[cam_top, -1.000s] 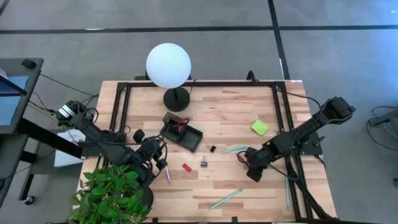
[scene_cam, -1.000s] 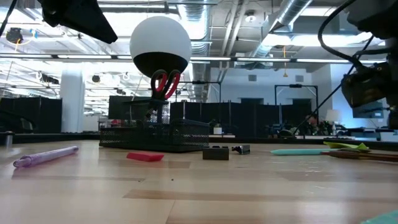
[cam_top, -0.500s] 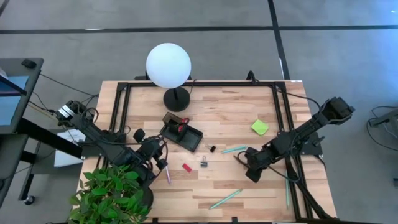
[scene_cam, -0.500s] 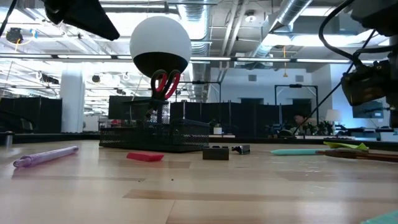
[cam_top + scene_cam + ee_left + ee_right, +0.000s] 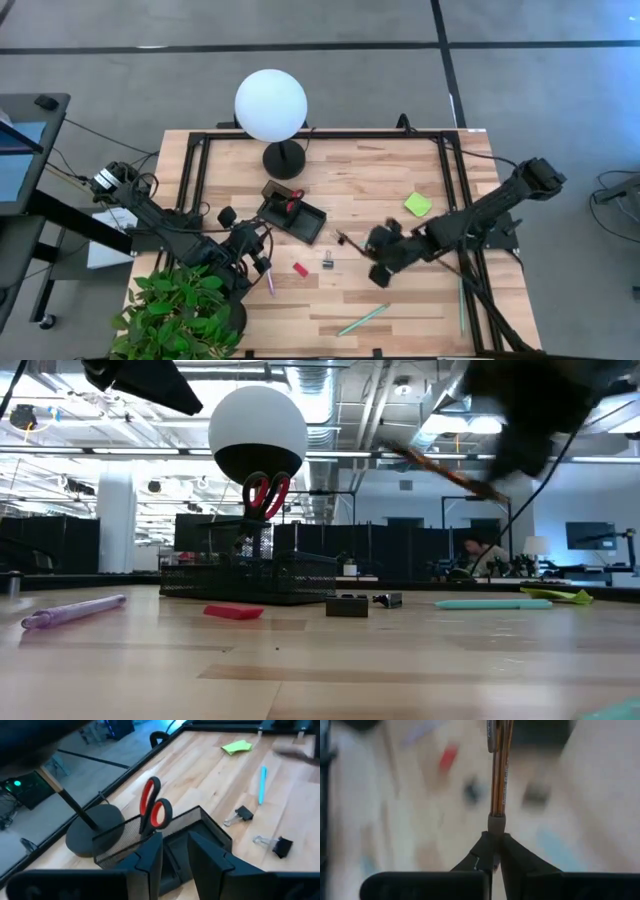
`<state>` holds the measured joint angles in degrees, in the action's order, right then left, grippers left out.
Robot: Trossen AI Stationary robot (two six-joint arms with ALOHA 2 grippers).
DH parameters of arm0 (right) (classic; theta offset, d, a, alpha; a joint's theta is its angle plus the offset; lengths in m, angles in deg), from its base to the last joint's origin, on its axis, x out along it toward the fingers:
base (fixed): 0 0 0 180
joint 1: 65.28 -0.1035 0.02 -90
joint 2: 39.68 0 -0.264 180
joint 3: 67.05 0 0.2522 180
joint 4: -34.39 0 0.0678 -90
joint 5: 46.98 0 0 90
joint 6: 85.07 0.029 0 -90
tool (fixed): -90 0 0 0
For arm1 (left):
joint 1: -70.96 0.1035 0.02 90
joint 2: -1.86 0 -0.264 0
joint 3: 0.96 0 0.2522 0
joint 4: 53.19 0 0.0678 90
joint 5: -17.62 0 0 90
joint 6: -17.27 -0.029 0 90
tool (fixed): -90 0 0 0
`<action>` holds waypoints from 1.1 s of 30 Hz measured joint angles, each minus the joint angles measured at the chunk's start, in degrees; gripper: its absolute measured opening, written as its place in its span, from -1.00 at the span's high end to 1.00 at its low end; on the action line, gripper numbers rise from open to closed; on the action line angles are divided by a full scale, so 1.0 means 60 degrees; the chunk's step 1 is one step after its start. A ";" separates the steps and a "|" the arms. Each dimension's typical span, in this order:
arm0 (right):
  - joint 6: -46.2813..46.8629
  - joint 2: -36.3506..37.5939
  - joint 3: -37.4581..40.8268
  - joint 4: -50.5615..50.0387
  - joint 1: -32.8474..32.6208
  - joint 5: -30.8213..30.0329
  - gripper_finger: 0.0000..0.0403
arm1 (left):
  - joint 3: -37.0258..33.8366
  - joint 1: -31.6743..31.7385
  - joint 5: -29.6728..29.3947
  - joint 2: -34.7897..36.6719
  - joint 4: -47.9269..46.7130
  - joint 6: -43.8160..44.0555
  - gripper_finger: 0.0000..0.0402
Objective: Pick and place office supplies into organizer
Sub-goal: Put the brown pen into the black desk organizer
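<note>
My right gripper (image 5: 494,851) clamps the slim dark brown pen (image 5: 498,767), lifted above the wooden counter (image 5: 380,185) at four o'clock of the small black mesh organizer (image 5: 296,217). Next, I judge: carry it over a compartment and release. My left gripper (image 5: 175,851) waits half-open by the organizer.

From overhead we look straight down on the whole table (image 5: 400,180). From table height we look level across it into the room, the organizer (image 5: 250,582) near the middle. The left wrist camera sits close above that organizer (image 5: 165,835), facing the scissors (image 5: 152,810). The right wrist camera looks along a brown pen (image 5: 498,770). All views share the table's middle.
</note>
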<state>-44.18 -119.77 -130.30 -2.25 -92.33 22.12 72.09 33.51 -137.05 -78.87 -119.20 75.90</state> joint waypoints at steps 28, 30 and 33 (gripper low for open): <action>-0.7617 -0.3852 -0.0902 1.1501 0.3104 -0.1028 1.00 | 0.0539 0.0645 -0.2283 0.0029 0.1296 -0.2787 0.52; -0.7805 -0.4040 -0.0906 1.2122 0.3085 -0.1017 1.00 | 0.0539 0.0711 -0.2165 0.0029 0.2084 -0.3557 0.48; -0.7829 -0.4222 -0.0920 1.2505 0.3078 -0.0995 1.00 | 0.0539 0.0886 -0.1519 0.0029 0.3478 -0.5091 0.39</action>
<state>-91.16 -145.11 -135.82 72.78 -73.86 16.15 75.33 38.82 -146.16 -78.69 -98.33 45.36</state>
